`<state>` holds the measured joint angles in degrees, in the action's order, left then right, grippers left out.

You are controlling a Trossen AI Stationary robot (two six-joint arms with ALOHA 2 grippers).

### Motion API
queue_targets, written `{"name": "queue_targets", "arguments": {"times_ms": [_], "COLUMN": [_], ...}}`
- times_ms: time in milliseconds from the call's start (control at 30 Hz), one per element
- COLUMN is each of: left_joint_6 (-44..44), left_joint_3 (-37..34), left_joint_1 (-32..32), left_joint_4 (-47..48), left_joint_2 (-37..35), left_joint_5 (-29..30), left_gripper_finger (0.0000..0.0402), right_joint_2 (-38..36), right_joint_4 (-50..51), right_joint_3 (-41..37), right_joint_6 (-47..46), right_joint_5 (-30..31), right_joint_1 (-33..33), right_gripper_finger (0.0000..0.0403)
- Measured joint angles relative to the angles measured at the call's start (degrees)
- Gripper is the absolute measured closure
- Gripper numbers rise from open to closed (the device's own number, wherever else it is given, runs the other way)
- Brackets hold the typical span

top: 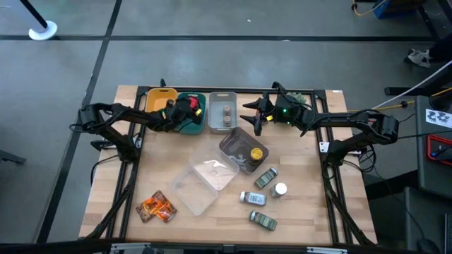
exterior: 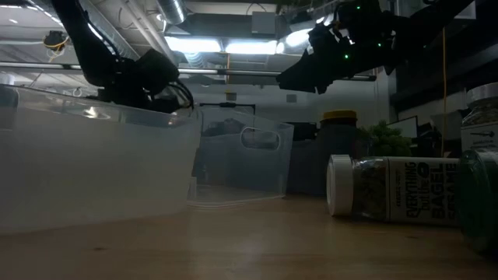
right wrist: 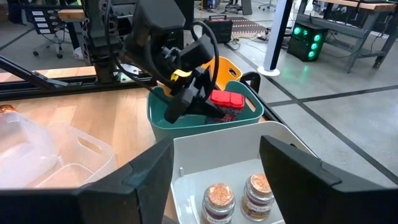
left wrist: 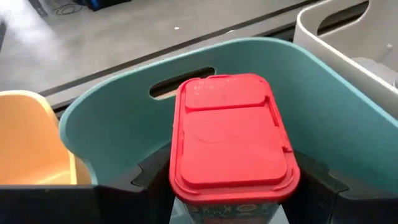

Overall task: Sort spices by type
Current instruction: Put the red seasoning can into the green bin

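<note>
My left gripper (top: 185, 109) is shut on a red-lidded spice container (left wrist: 230, 130) at the teal bin (left wrist: 336, 93). My right gripper (right wrist: 214, 171) is open and hovers just right of the grey bin (right wrist: 217, 134), where two tiny brown jars (right wrist: 217, 198) stand upright. Orange foil packets (top: 155, 207) lie on the table near its near left corner. A yellow-lidded jar (top: 256, 154) sits in a dark grey tray (top: 236, 144). Green-labelled jars (top: 265, 178) and a white-capped bottle (top: 280, 189) lie on the table to the right. My left gripper pinches the red container between its two fingers (left wrist: 149, 180), one on each side wall just below the red lid (left wrist: 186, 186). It comes slanting down from the table's left. The container sits at the height of the teal bin's rim (right wrist: 205, 118); whether it touches the bin's floor is hidden.
A yellow bin (top: 159, 97) stands left of the teal bin, all three bins along the far edge. A clear tray (top: 201, 185) lies mid-table. A labelled jar lies on its side (exterior: 389, 187) close to the low camera. Bare wood shows at the near edge.
</note>
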<state>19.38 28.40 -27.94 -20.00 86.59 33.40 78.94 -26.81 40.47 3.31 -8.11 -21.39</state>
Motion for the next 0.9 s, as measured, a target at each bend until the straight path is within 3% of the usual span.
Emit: {"name": "queue_targets", "arguments": {"times_ms": [300,600,900], "left_joint_6": [-9.28,-1.66,-6.04], "left_joint_3": [0.11,0.04,0.0], "left_joint_1": [-0.28,-1.8,-2.25], "left_joint_4": [2.18,2.95,3.03], "left_joint_2": [0.0,0.0,0.02], "left_joint_5": [0.11,0.01,0.01], "left_gripper_finger": [0.018,0.018,0.018], "right_joint_2": [0.0,0.0,0.0], "right_joint_4": [0.06,0.14,1.77], "right_joint_3": [-0.02,-0.02,-0.04], "right_joint_6": [0.0,0.0,0.0], "right_joint_5": [-0.01,-0.01,-0.03], "right_joint_1": [0.0,0.0,0.02], "right_gripper_finger": [0.0164,0.0164,0.0164]}}
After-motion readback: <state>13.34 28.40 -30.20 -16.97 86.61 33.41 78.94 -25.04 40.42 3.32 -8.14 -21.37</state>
